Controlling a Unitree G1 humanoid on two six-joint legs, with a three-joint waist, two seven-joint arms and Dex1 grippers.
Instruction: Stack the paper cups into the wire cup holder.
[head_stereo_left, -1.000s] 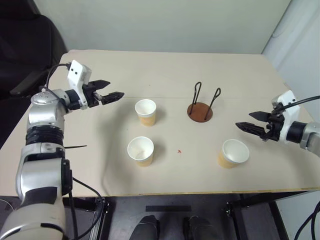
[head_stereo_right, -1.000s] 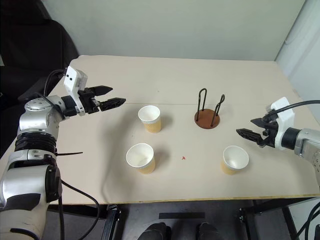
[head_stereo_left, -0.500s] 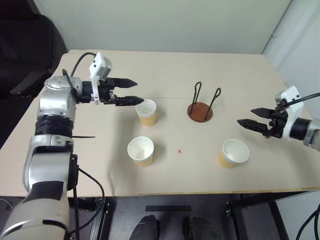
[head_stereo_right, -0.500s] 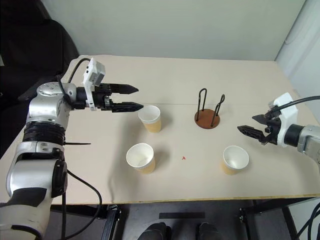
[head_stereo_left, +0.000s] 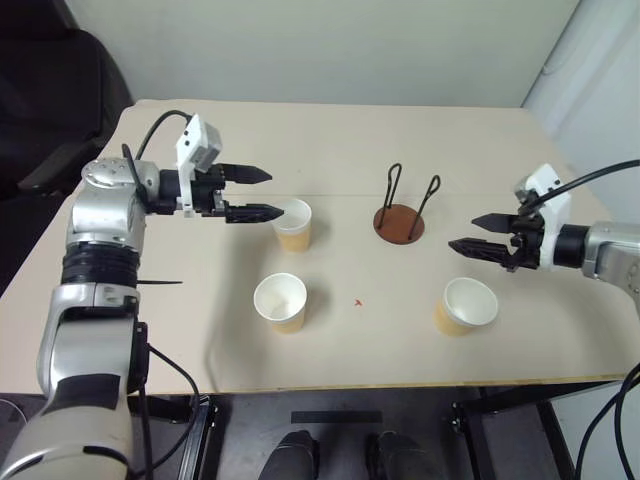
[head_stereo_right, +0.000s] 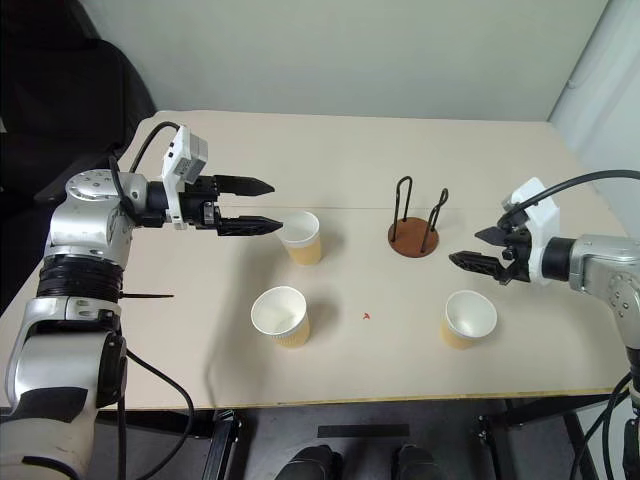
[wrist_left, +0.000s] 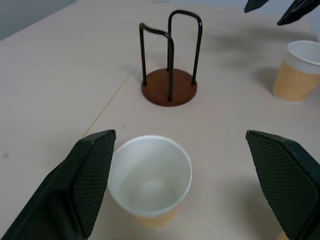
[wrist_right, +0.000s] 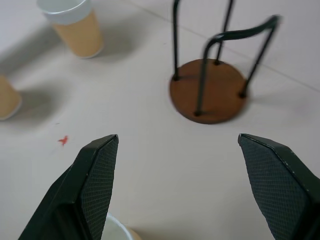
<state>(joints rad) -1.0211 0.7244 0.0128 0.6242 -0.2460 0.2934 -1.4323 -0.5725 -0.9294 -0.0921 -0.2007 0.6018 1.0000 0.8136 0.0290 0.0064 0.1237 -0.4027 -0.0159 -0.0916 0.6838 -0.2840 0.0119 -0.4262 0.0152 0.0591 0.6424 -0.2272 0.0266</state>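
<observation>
The left arm is reaching across toward the right, its left gripper pointing nearly level with fingers spread wide. The right gripper is pointing leftward, tilting slightly down, fingers apart.

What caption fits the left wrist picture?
Open left gripper flanks a cup on the table, the empty holder beyond.

Lab-like room: bare beige table, plain wall, black chair.
</observation>
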